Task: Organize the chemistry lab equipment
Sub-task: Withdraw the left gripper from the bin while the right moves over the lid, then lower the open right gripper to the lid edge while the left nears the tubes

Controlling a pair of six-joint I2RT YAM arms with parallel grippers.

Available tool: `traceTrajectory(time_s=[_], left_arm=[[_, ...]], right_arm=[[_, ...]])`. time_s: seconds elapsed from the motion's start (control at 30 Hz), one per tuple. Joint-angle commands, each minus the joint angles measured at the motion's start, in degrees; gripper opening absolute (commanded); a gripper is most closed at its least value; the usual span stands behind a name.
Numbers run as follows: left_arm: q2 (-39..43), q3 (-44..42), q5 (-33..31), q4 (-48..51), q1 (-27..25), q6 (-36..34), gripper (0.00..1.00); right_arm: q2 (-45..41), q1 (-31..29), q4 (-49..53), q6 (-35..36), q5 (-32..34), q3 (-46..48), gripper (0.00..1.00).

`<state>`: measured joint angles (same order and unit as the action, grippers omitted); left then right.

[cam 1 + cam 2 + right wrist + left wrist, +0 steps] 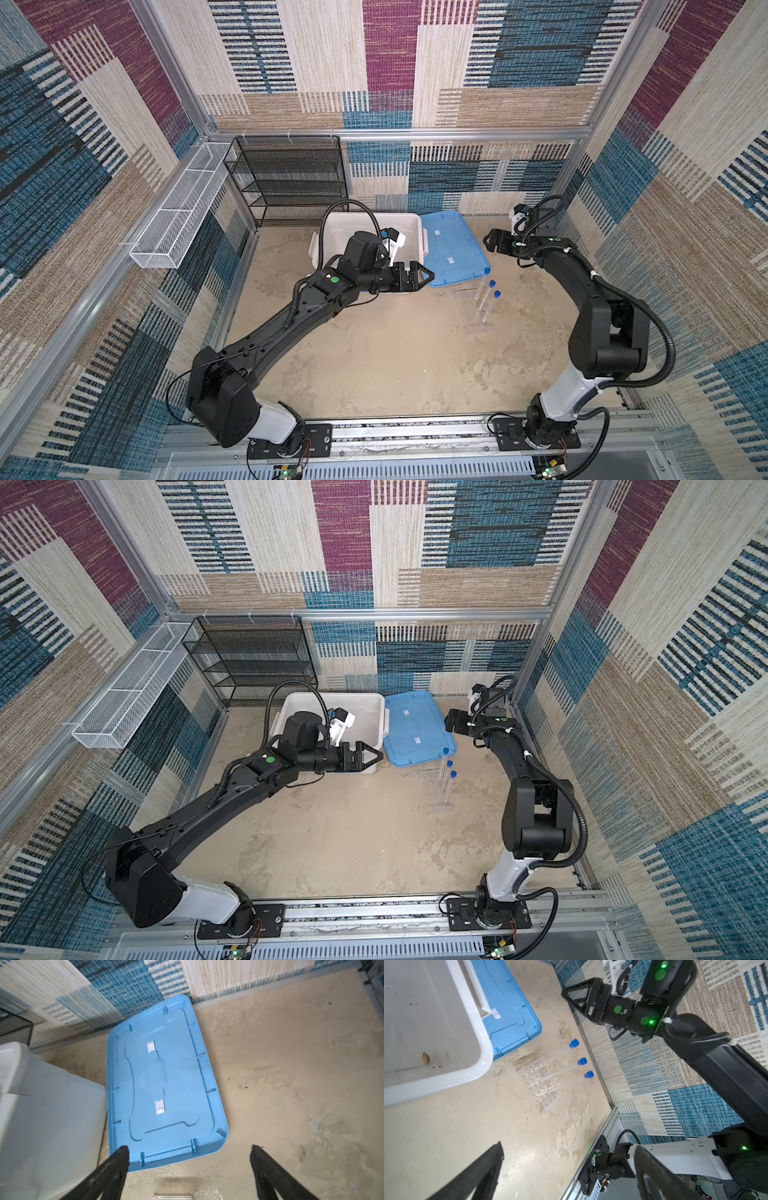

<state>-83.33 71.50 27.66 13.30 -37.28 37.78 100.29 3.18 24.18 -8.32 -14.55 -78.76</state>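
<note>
While blue lid (pixel 166 1084) lies off beside white bin (pixel 483 1043), leaving bin reachable, three blue-capped tubes (pixel 581 1061) stand sorted in clear rack (pixel 542 1088); left gripper (pixel 424 276), right gripper (pixel 189 1148) both spread wide, empty.

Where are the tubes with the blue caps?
In both top views the three blue-capped tubes stand in a clear rack, right of the middle and just in front of the blue lid.

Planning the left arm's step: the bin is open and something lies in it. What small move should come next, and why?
Probably move the open left tool right, away from the white bin and toward the tube rack: it hovers by the near rim, and only small bits of debris lie on the bin floor.
</note>
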Motion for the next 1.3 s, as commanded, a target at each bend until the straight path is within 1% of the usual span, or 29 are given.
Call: traceTrajectory(time_s=[0.0,0.07,0.2,0.37,0.67,0.77,0.9,1.0,1.27], left_arm=[[-1.69,-1.59,-3.61,-7.74,-1.01,5.31,0.99],[-3.39,-0.71,-3.45,-7.52,-1.86,5.32,0.99],[-5.03,-0.37,-5.61,-6.69,-3.32,5.03,0.99],[-5.94,-3.96,-6.11,-11.63,-4.52,7.46,1.00],[-8.53,-3.51,-5.39,-11.83,-4.81,7.27,1.00],[-9.37,-3.76,-4.54,-12.93,-4.82,7.89,1.00],[-10.36,-3.65,-4.16,-13.69,-4.82,8.41,1.00],[-10.62,-3.73,-4.02,-13.97,-4.78,8.52,1.00],[-9.80,-4.66,-4.64,-14.07,-4.74,8.55,1.00]], right_arm=[[4.11,0.46,-1.22,-0.18,2.41,-1.71,0.86],[7.57,0.63,-0.73,0.56,2.42,-3.39,0.80],[13.01,0.77,-0.40,1.96,2.23,-6.05,0.70],[18.17,0.78,0.16,2.91,3.00,-8.47,0.55],[22.81,0.77,0.05,3.79,4.11,-10.68,0.40],[23.35,0.77,-0.07,4.17,3.06,-10.80,0.34],[24.35,0.77,0.07,4.39,2.35,-11.07,0.29],[24.69,0.71,0.33,5.02,3.15,-10.93,0.24],[26.18,0.34,1.16,6.65,2.98,-10.45,0.14]])
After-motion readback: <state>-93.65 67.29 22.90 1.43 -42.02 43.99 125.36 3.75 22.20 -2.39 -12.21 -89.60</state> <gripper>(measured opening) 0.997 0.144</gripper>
